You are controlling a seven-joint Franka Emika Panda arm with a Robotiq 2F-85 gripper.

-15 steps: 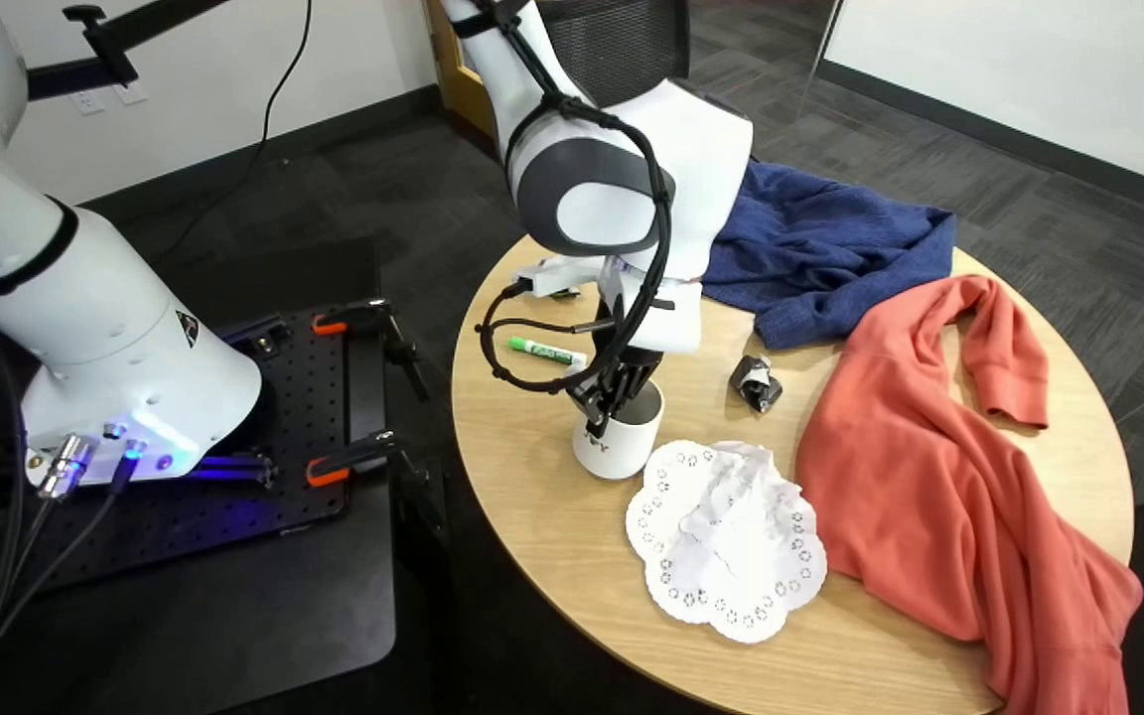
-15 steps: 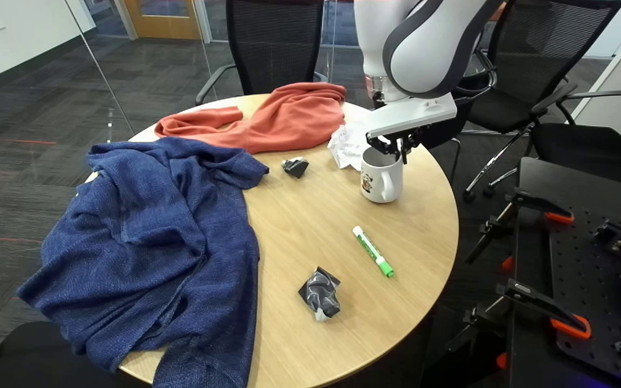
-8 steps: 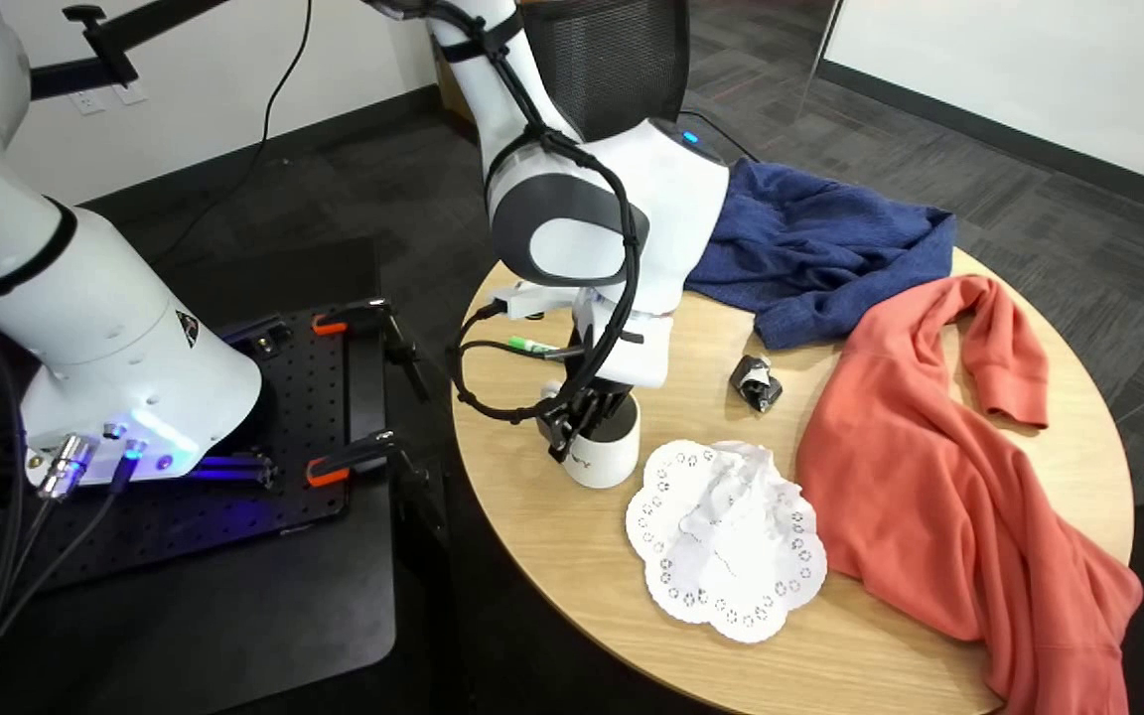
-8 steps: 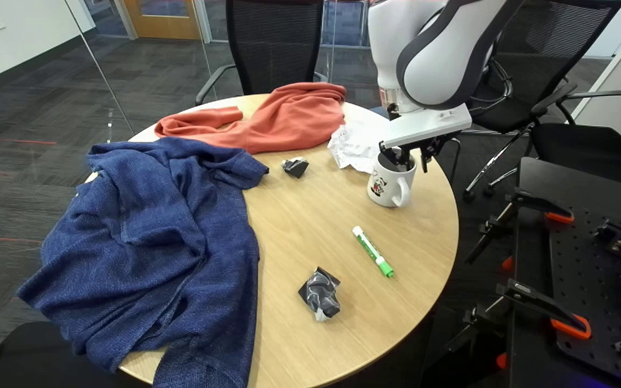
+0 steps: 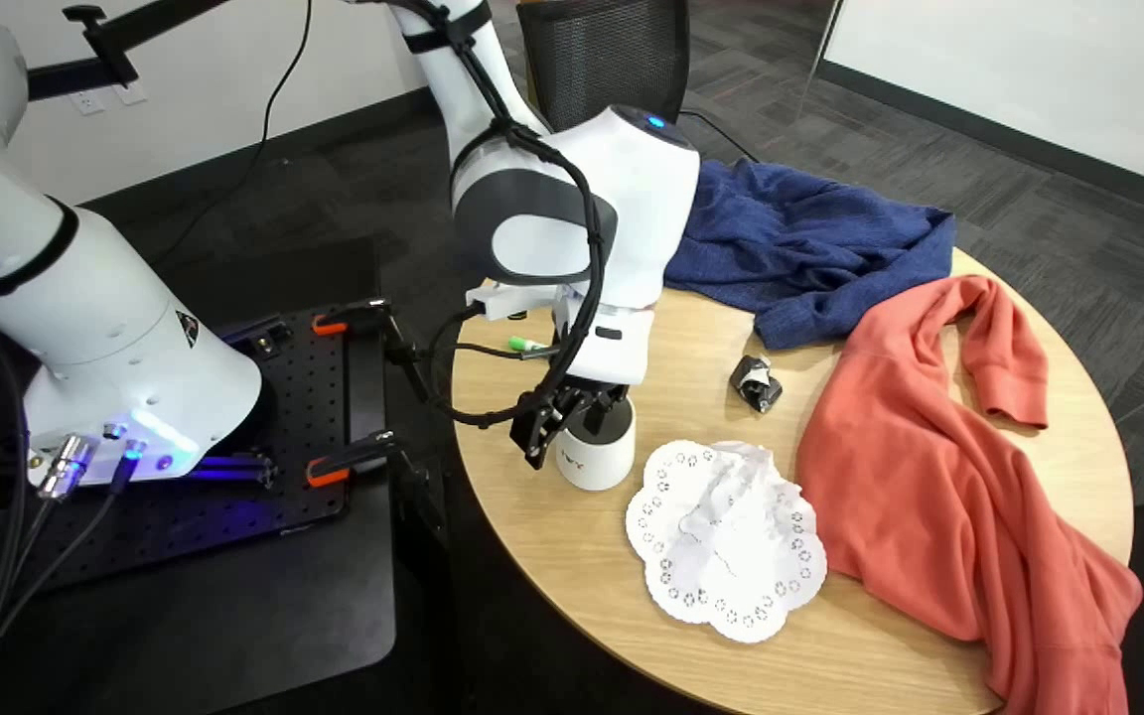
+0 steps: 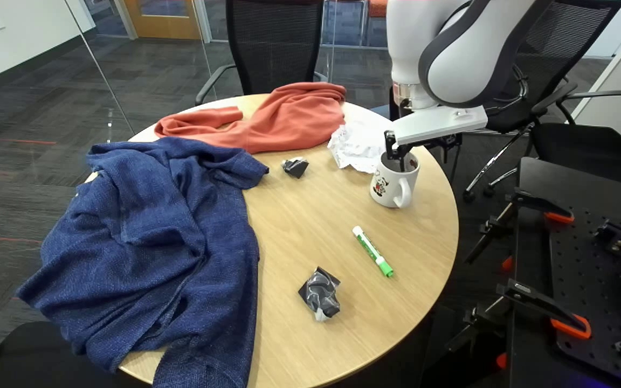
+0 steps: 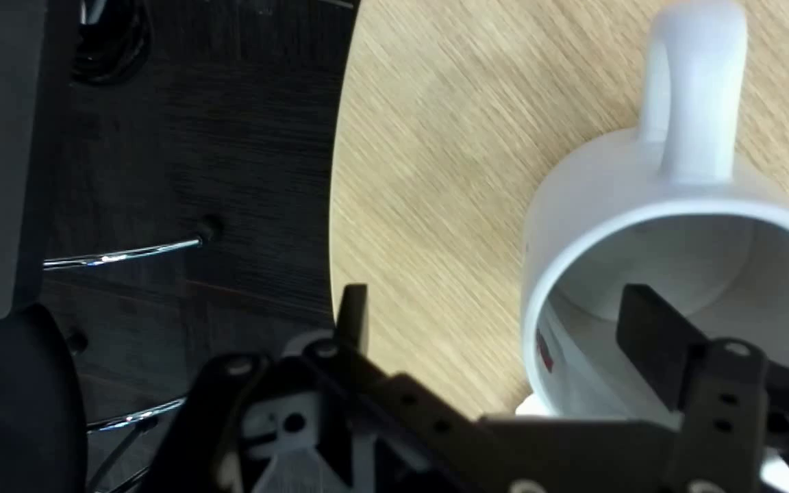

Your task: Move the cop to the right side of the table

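Mug (image 7: pixel 672 257) cut off at right in wrist view, marker (image 5: pixel 523 345) part-hidden by arm (image 5: pixel 637 204) in an exterior view.

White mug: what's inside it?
One finger of the open tool reaches into the mug. A small red mark shows inside too; what lies behind the finger can't be seen.

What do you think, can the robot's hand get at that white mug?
Probably yes: the open gripper straddles the wall of the mug in the wrist view, one finger in or over its mouth, the other outside, nothing visible in the way.
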